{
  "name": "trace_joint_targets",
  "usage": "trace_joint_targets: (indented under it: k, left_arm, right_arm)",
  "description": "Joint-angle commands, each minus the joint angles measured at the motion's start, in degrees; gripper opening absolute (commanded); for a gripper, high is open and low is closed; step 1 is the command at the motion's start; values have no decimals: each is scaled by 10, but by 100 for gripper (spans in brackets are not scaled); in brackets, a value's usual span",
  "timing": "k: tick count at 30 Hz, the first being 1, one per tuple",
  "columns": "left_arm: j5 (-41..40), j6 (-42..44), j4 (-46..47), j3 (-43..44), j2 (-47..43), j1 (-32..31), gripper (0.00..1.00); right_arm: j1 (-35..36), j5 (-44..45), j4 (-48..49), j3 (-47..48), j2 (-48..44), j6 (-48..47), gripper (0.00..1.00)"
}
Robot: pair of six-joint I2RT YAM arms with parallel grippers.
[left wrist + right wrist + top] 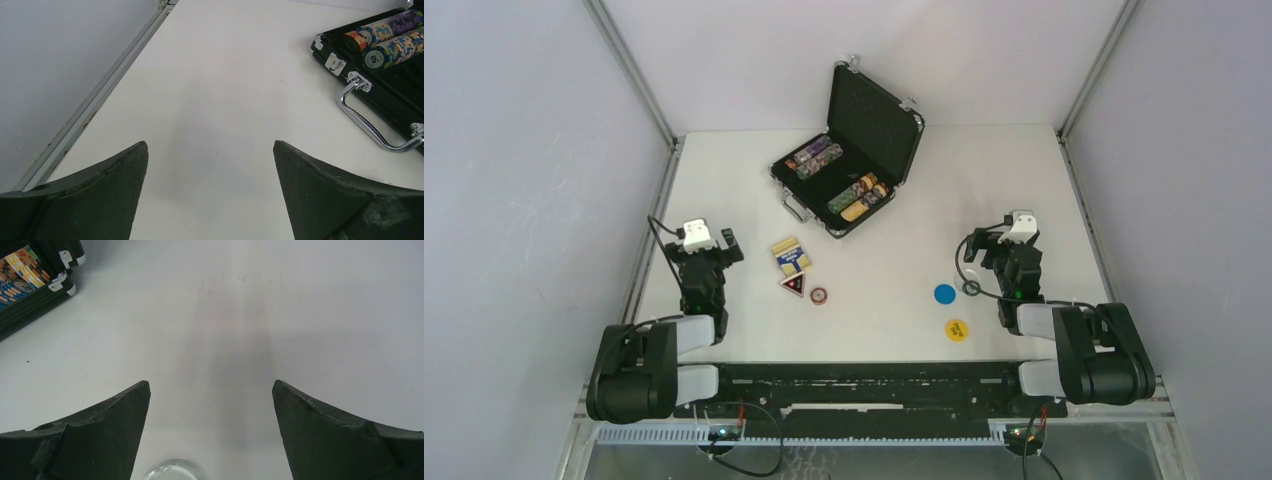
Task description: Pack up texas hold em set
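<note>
The black briefcase (892, 128) stands open at the back middle, rows of multicoloured poker chips (814, 156) in its base. It also shows in the left wrist view (395, 95) with its silver handle (367, 127), and in the right wrist view (30, 300). The yellow-blue card deck (790, 253), red triangular token (793, 284), a round chip (819, 296), blue token (944, 294) and yellow token (956, 329) lie on the table. My left gripper (713, 240) is open and empty left of the deck. My right gripper (996, 237) is open and empty right of the blue token.
A small clear round piece (971, 288) lies beside the blue token and shows at the bottom of the right wrist view (170, 473). Grey walls with metal rails (656, 215) enclose the white table on the left, right and back.
</note>
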Motion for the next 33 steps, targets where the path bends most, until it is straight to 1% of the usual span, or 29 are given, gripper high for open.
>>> trace_joint_targets:
  k: [1,14,17,20,22,23,25,27,29,31,33]
  left_arm:
    - [11,11,11,17,-2,3,100]
    - [10,12,10,16,-3,2,100]
    - [9,15,26,6,-7,0,100]
    - [-54,43,76,-25,-22,-39,100]
    - [-86,47,130,-48,-27,-52,100]
    - [-119,57,136,-53,-34,-68,100]
    - [-161,89,106,-45,-62,-111,100]
    - [-172,134,59,-31,-97,-154,100]
    - [-200,169,18,-15,-135,-195,100]
    - [-193,156,11,-15,-177,-209,100]
    - [-200,97,-7,-13,-236,-214,100]
  right_arm:
    - [0,-2,22,15,-3,3,100]
    - [1,1,21,15,-2,2,100]
    - [0,0,21,15,-3,3,100]
    - [0,-1,22,16,-3,3,100]
    - [0,-1,21,15,-3,2,100]
    - [0,-1,21,16,-3,3,100]
    - [0,-2,20,17,-2,2,100]
    - [-2,-6,15,19,-2,4,100]
    - [-5,-12,16,19,-2,4,100]
    - [1,-3,19,17,-3,1,100]
    - [8,10,26,12,-5,-2,100]
